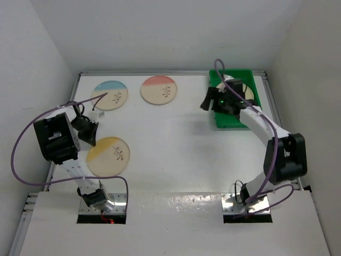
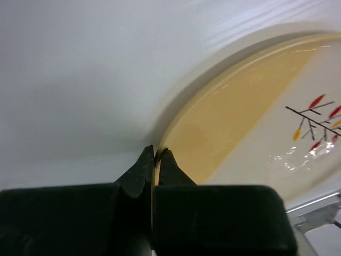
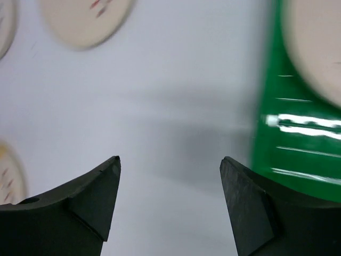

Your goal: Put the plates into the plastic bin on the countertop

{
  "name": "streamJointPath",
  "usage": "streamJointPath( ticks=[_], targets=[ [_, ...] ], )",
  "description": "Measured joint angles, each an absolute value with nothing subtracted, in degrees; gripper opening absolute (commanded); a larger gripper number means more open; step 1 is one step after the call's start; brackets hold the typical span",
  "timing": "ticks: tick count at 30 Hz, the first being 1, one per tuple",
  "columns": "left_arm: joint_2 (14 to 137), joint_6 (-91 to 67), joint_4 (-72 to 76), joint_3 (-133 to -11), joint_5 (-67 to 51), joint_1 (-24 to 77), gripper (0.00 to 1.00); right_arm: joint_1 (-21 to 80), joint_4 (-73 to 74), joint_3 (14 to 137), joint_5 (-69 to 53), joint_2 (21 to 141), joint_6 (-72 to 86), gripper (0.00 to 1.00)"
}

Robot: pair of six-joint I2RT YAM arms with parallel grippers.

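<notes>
Both jaws of the left gripper were squeezed shut on the rim of the yellow plate lying on the white countertop, while the right gripper hung wide open with nothing in it, just beside the green bin, where a cream plate lay inside.

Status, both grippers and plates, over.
Left gripper shut on yellow plate rim. Right gripper open, empty, beside plastic bin. Nothing blocking in view.
</notes>
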State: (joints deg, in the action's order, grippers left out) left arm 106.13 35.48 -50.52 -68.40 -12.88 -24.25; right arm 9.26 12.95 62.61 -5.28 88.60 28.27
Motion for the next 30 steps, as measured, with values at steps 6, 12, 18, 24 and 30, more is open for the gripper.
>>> streamJointPath(
  ticks=[6, 12, 18, 24, 30],
  targets=[
    [102.4, 35.2, -51.9, -71.3, -24.5, -12.9, 0.00, 22.8, 10.3, 66.3, -24.1, 100.9, 25.0, 0.76],
    [93.6, 34.1, -52.0, -75.8, -31.9, -3.3, 0.00, 33.9, 7.6, 74.1, -34.5, 116.0, 26.6, 0.79],
    [92.9, 33.3, -51.4, -75.2, -32.8, -0.9, 0.00, 34.9, 1.2, 79.1, -39.9, 126.4, 33.8, 0.73],
    [94.0, 32.3, -49.7, -74.0, -32.4, 0.1, 0.00, 36.5, -5.2, 80.1, -43.4, 129.4, 38.5, 0.21],
    [94.4, 32.2, -48.5, -74.0, -31.9, 0.1, 0.00, 38.4, -11.0, 76.1, -44.9, 131.1, 43.8, 0.00]
  ],
)
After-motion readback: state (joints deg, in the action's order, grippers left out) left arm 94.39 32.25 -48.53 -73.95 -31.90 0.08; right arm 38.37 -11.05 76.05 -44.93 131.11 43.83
